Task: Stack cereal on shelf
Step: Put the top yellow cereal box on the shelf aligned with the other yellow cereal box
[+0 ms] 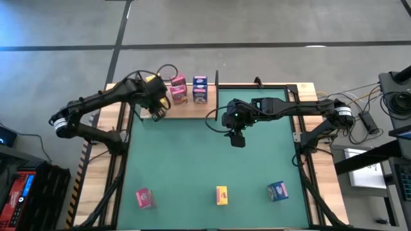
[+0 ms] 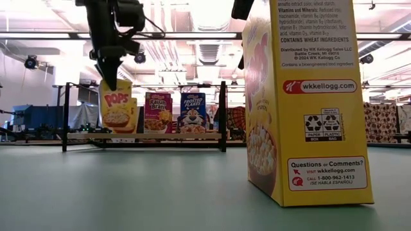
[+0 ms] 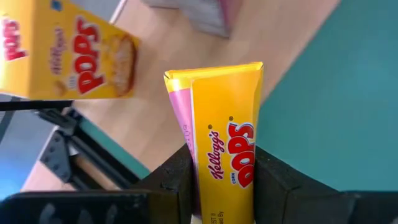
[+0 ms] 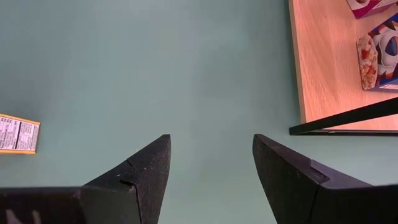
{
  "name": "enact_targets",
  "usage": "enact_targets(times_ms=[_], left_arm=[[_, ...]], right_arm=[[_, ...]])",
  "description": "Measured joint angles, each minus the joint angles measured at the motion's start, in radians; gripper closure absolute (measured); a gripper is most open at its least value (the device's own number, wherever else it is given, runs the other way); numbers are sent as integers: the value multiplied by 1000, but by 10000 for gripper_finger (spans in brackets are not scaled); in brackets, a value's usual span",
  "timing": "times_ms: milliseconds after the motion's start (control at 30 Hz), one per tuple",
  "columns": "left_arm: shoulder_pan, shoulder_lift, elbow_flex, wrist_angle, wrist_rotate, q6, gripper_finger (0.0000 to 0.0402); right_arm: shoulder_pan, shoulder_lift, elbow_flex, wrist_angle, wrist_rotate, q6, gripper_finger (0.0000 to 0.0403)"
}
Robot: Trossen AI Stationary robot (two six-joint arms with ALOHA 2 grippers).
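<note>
Gripping a yellow box (image 3: 227,137), the left gripper (image 3: 221,180) is hovering over the shelf (image 1: 186,108); right gripper (image 4: 211,168) is waiting open, empty.

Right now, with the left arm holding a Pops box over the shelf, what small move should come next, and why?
Probably lower it a little onto the shelf, then release. The left gripper has its jaws shut on the yellow Pops box, which hangs just above the board in front of another Pops box, left of the Raisin Bran box. The right gripper waits open over the mat.
</note>
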Motion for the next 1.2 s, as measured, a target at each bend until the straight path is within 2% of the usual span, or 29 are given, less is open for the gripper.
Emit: enact_targets(times_ms=[400, 733, 1200], left_arm=[[200, 10, -6, 104, -2, 129, 303], [209, 11, -21, 115, 38, 236, 303], [247, 52, -27, 156, 34, 359, 303]], right_arm=[[0, 0, 0, 0, 0, 0, 186], [0, 0, 0, 0, 0, 0, 186], [0, 0, 0, 0, 0, 0, 186]])
